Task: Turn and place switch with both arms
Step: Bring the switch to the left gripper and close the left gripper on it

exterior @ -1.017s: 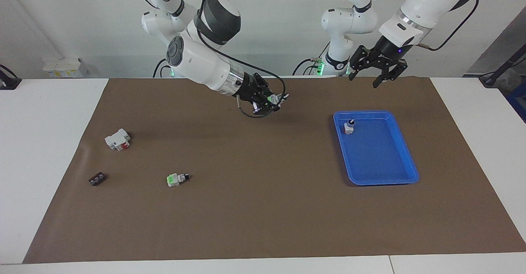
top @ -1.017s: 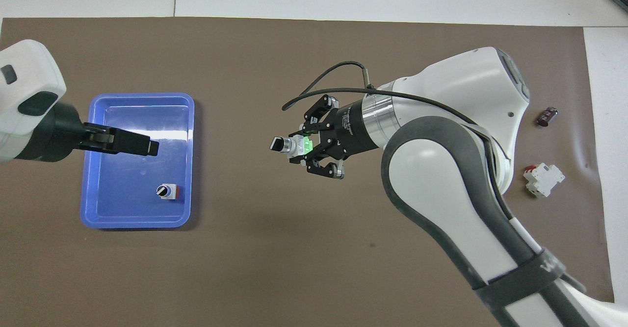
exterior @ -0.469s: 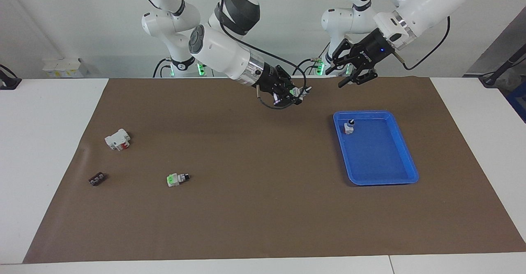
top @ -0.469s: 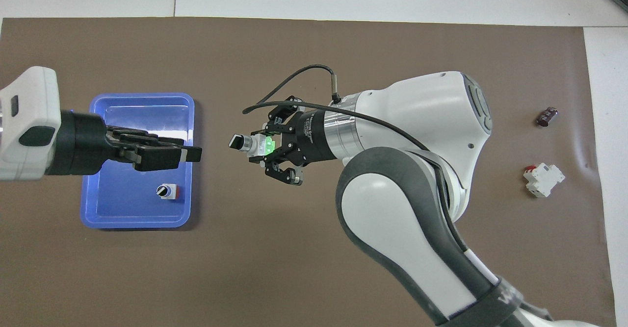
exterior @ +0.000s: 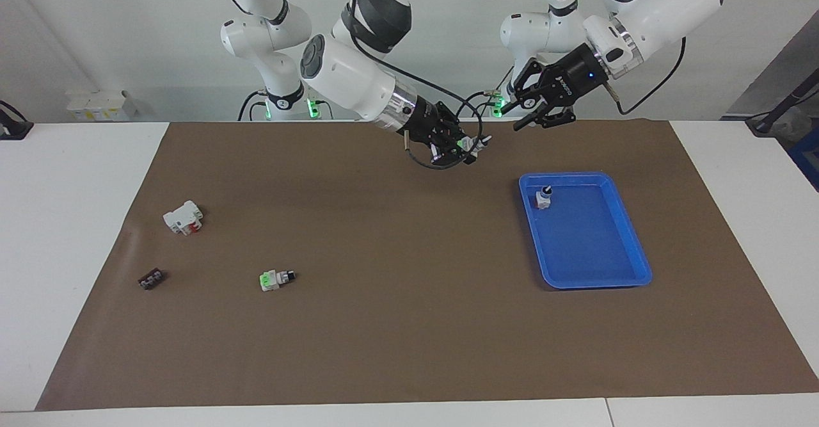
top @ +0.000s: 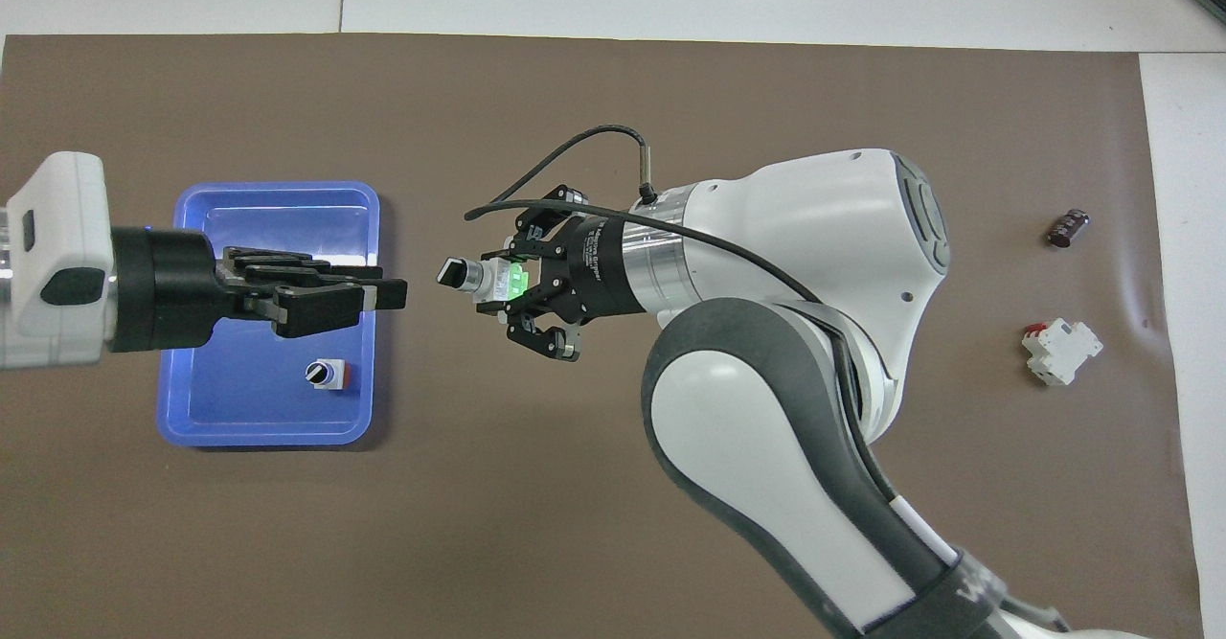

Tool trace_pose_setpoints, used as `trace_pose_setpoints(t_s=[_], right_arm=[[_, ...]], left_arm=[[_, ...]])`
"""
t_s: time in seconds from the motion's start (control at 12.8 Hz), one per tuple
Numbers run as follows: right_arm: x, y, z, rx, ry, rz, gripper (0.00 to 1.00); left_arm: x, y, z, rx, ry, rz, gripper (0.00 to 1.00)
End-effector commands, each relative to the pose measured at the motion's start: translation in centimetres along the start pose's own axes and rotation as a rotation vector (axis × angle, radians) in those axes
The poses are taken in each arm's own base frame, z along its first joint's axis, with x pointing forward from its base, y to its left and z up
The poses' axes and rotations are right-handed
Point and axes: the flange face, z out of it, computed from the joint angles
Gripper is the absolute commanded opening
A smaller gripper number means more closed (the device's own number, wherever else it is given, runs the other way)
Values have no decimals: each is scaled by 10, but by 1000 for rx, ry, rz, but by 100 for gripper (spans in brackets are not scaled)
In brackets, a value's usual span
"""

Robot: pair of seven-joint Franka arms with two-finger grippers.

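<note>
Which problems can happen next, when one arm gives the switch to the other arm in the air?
1. The right gripper holds the switch up over the brown mat, knob end toward the left gripper; a badly aligned approach could knock it loose and drop it.
2. Only the black knob sticks out, so the left gripper may get a poor grasp.

right gripper (top: 484, 283) carried its switch (top: 471, 276) toward the left arm's end | left gripper (top: 388, 291) swung up to a slant to face it, fingers narrowed | a small gap remains

White table (exterior: 83, 177) — brown mat (exterior: 397, 324) on it, blue tray (exterior: 630, 238) atop.
</note>
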Motion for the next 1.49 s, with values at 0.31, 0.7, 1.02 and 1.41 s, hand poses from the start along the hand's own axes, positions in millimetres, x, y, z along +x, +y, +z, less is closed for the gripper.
trace_pose_setpoints(t_s=[0.31, 0.7, 1.02, 1.41], right_arm=[[-15, 8, 9, 23, -33, 17, 0], [-16, 8, 9, 24, -34, 16, 0], [-16, 7, 8, 26, -37, 18, 0], [-17, 8, 7, 25, -37, 17, 0]], left_arm=[[10, -1, 21, 6, 54, 11, 41], [9, 6, 28, -6, 33, 19, 30], [7, 8, 28, -13, 18, 22, 20], [4, 15, 26, -32, -15, -83, 0]])
